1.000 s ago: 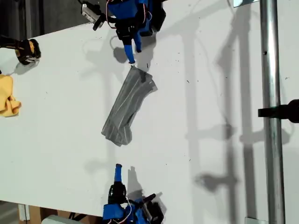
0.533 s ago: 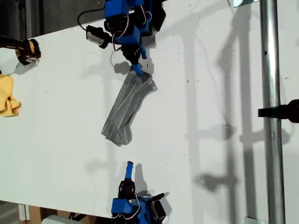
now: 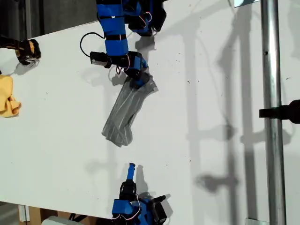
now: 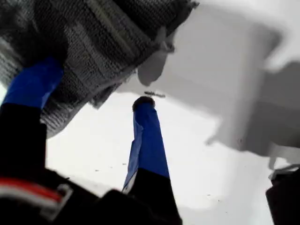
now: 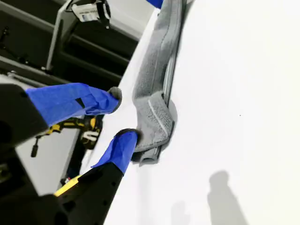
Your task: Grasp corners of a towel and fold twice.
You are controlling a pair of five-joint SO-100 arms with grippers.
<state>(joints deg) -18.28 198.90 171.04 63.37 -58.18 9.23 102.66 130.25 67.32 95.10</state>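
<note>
The grey striped towel (image 3: 126, 110) lies on the white table as a long, folded strip running diagonally. My first gripper (image 3: 138, 83) is down on the strip's upper end in the exterior view. It is open, with one finger (image 4: 33, 84) pressed onto the towel (image 4: 103, 42) and the other (image 4: 147, 136) on bare table beside its edge. A corner tip (image 4: 164, 44) of the cloth sticks out near that free finger. My second gripper (image 3: 131, 166) is open and empty below the strip's lower end, apart from it. In the second wrist view it (image 5: 122, 116) faces the towel's (image 5: 159, 84) near end.
A small yellow cloth (image 3: 7, 96) lies at the exterior view's left edge, with a black-and-yellow tool (image 3: 26, 50) above it. A metal pole (image 3: 272, 112) with a black clamp (image 3: 283, 112) runs down the exterior view's right side. The table (image 3: 211, 140) ends just behind each arm's base.
My first arm has reached out and come down from just beyond the towel's upper end onto it. My second gripper shifted slightly to the exterior view's right, then held still.
</note>
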